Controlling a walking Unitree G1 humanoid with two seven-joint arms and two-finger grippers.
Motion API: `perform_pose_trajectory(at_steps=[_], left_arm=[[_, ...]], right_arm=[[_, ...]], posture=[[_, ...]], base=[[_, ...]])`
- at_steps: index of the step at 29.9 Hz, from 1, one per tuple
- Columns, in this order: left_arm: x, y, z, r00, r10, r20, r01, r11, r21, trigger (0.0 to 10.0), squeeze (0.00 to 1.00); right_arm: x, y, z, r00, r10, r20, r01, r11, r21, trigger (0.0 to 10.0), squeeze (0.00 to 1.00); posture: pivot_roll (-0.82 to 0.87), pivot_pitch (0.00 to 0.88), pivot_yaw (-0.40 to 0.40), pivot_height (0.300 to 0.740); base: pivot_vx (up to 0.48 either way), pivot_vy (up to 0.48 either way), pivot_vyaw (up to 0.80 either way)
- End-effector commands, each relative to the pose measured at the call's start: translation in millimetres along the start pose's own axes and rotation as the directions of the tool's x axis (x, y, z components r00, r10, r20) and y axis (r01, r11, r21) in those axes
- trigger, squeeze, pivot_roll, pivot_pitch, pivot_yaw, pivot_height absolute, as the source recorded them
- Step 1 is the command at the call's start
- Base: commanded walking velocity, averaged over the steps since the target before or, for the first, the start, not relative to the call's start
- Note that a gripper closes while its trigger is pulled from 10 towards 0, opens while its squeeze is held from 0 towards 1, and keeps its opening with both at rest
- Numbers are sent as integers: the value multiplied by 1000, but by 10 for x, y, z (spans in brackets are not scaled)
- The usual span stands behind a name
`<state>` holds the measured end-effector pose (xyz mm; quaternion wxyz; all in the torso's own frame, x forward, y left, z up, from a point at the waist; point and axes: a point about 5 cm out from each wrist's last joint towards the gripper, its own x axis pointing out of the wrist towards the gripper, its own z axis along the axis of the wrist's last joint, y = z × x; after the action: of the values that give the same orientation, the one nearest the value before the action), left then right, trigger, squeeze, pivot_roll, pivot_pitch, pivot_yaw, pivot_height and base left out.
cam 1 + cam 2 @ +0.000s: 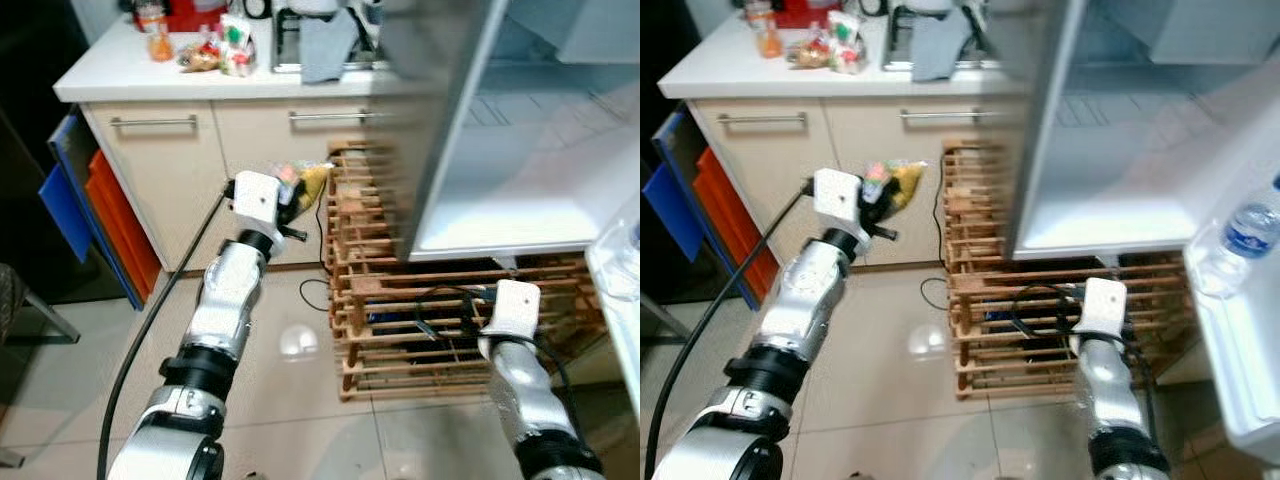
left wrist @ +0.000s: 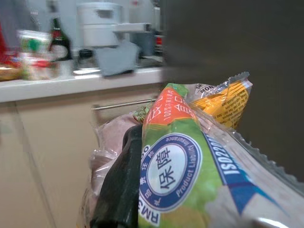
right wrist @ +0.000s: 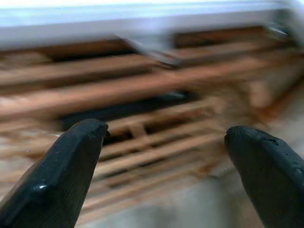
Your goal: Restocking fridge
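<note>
My left gripper [image 1: 293,203] is raised in front of the kitchen cabinet and is shut on a snack packet [image 1: 308,183], a crinkly bag printed green, orange and yellow [image 2: 190,156]. One black finger [image 2: 118,190] presses along the bag's side. To the right stands the open fridge [image 1: 520,200], its white shelf bare. The right gripper [image 3: 164,156] hangs low before the wooden rack [image 1: 400,300], open with nothing between its fingers.
The fridge door shelf [image 1: 1240,330] at the far right holds a water bottle [image 1: 1245,232]. A white counter [image 1: 130,75] carries packets, a bottle and an appliance. Blue and orange boards [image 1: 95,215] lean at the left. A cable of the right arm loops in front of the rack. Tiled floor [image 1: 290,400] lies ahead.
</note>
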<state>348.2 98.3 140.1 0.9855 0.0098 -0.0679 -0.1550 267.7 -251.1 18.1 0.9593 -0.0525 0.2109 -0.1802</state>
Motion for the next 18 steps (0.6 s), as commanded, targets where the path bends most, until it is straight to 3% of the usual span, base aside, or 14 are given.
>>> perform_pose_trajectory(at_steps=[1, 2, 10, 14, 17, 18], left_arm=[[39, -94, 78, 999, -45, 30, 45, 999, 6, 10000, 0], [35, -81, 69, 999, -43, 23, 43, 999, -4, 10000, 0], [34, -107, 30, 997, -72, 5, 72, 997, -11, 10000, 0], [45, -134, 33, 997, -80, 4, 80, 997, -13, 10000, 0], [35, -160, 20, 995, -99, 0, 99, 995, -9, 10000, 0], [35, -160, 20, 995, -99, 0, 99, 995, -9, 10000, 0]], right_arm=[[13, -107, 6, 999, -48, -15, 48, 999, -5, 10000, 0], [15, -206, -12, 997, -79, -26, 79, 997, -15, 10000, 0], [-19, -546, -36, 978, -205, -30, 203, 978, -47, 10000, 0], [-15, -524, -13, 981, -193, -26, 192, 981, -40, 10000, 0], [-3, -281, 211, 992, -80, 96, 81, 997, 0, 10000, 0], [-3, -281, 211, 992, -80, 96, 81, 997, 0, 10000, 0]], posture=[[-100, 0, 39, 740], [-109, 0, 45, 740], [-127, 0, 55, 740], [-126, 0, 52, 740], [-120, 0, 50, 740], [-120, 0, 50, 740]], base=[[0, 0, 0], [0, 0, 0], [0, 0, 0], [0, 0, 0], [0, 0, 0], [0, 0, 0]])
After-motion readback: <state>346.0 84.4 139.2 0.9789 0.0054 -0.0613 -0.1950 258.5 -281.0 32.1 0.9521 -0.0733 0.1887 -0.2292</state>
